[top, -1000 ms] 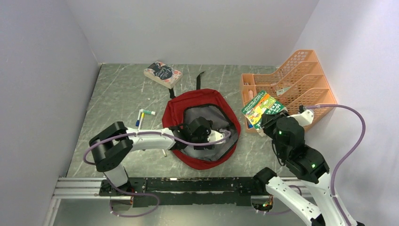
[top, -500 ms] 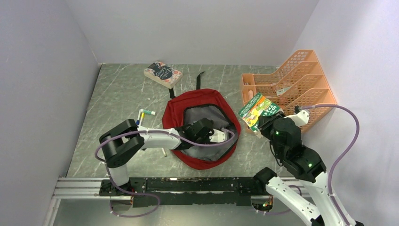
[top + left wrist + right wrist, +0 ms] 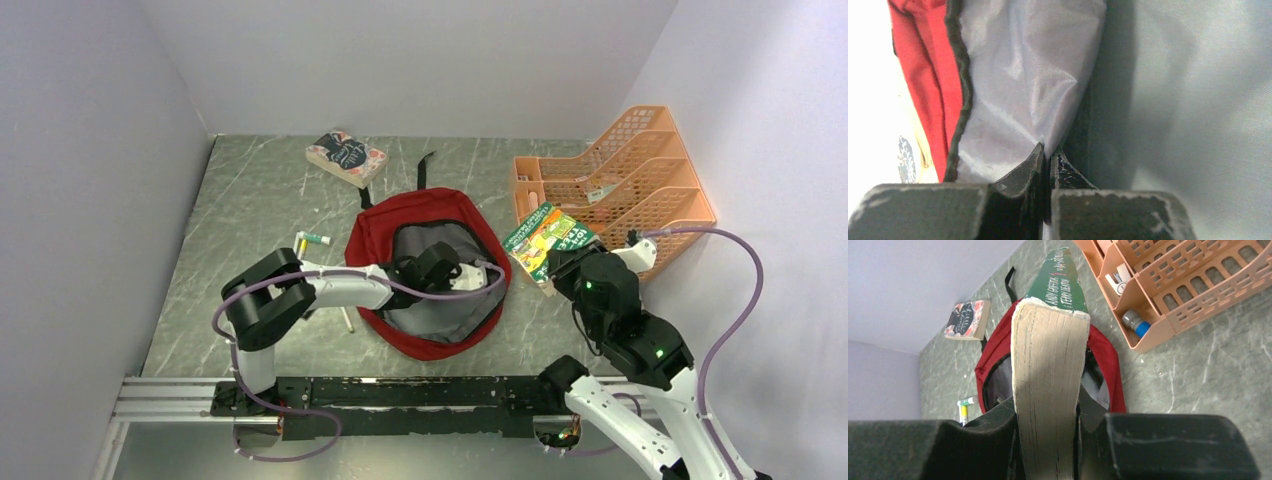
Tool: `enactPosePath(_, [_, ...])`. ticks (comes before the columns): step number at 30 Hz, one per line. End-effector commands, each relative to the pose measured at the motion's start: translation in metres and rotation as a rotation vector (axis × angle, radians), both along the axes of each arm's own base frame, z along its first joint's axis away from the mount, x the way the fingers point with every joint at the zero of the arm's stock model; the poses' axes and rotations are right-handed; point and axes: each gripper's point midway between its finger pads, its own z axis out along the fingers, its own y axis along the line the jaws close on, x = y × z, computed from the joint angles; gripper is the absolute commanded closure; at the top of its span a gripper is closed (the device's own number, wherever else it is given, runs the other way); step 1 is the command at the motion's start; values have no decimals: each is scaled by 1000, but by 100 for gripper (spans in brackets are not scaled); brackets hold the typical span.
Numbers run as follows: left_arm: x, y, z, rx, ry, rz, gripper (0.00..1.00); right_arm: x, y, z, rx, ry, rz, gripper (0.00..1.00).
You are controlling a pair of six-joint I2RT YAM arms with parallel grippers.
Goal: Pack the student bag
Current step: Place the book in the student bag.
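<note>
The student bag, dark red with grey lining, lies open in the middle of the table. My left gripper reaches inside it near the back left rim. In the left wrist view the left gripper is shut on a fold of the grey lining, with the red edge to the left. My right gripper hovers right of the bag, shut on a green-covered book. In the right wrist view the book stands upright in the right gripper, with the bag behind it.
An orange mesh file organizer stands at the back right with small items in its trays. A floral-covered book lies behind the bag. Markers and a thin pen lie left of the bag.
The left gripper has gone from open to shut, pinching the bag's lining, and shifted toward the bag's back rim. The right gripper has carried the green book slightly left.
</note>
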Motion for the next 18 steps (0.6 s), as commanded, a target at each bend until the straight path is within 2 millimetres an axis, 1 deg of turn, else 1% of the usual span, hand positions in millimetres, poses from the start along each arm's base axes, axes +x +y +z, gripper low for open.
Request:
enactPosePath(1, [15,-12,39,-110,1,54,95,0,4,8,124,-29,-39,100])
enactPosePath(4, [22,-16,60,-181,25,63,95,-3,13,1,195,1,-20,100])
enactPosePath(6, [27,-18,70,-209,43,78,95,-5,19,-6,245,19,-9,100])
enactPosePath(8, [34,-22,79,-245,52,107,95,-5,26,-13,273,40,5,100])
enactPosePath(12, [56,-28,101,-331,50,186,95,-5,40,-28,298,107,40,100])
enactPosePath(15, [71,-30,111,-372,66,237,95,-5,53,-38,329,144,73,100])
enactPosePath(18, [81,-33,114,-382,87,262,95,-4,61,-47,374,166,82,100])
